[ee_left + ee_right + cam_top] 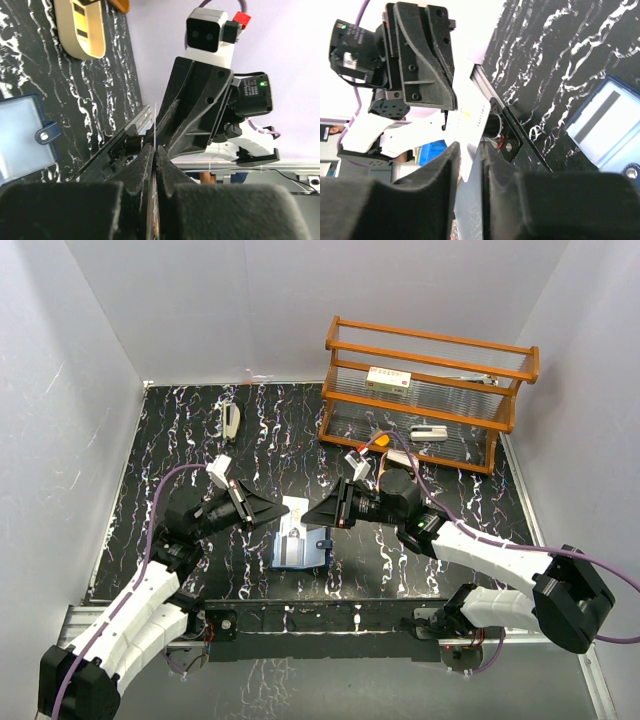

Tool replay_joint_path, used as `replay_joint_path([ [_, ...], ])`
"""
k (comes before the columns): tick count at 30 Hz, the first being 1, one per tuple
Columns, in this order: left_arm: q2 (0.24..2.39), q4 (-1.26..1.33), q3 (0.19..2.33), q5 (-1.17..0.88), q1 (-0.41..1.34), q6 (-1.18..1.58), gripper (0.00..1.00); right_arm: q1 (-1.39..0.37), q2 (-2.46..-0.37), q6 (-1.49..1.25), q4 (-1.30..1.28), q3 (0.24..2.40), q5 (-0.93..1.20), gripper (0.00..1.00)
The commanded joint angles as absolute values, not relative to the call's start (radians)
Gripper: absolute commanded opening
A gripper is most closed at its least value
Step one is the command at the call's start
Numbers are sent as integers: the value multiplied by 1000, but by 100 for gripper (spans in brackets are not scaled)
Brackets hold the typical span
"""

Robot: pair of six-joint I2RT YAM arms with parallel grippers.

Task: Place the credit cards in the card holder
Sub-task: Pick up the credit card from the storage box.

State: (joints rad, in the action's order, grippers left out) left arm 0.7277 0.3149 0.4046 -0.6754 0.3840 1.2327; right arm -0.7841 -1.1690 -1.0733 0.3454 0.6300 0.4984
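Top external: my left pincer (288, 514) clamps a credit card (470, 125), card holder (298, 552) at six o'clock; right pincer (308, 518) gapes. Next, I reckon: slot it edge-first.

Table (170, 440): black top with white marbling. The card holder (300, 545) lies open on it, pale inside up. Beyond the card holder to the right stands a wooden rack (420, 390). Beyond it to the left, well apart, lies a pale oval tray (231, 420).
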Motion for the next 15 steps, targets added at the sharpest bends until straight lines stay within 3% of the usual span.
replay_joint_path([
  [1,729,221,409,-657,388,1166,0,-793,-1162,-1004,257,665,430,26],
  [5,752,58,420,-590,388,1072,0,-793,-1175,-959,149,672,367,35],
  [15,850,-84,407,-503,388,935,0,-794,-1336,-859,15,690,308,32],
])
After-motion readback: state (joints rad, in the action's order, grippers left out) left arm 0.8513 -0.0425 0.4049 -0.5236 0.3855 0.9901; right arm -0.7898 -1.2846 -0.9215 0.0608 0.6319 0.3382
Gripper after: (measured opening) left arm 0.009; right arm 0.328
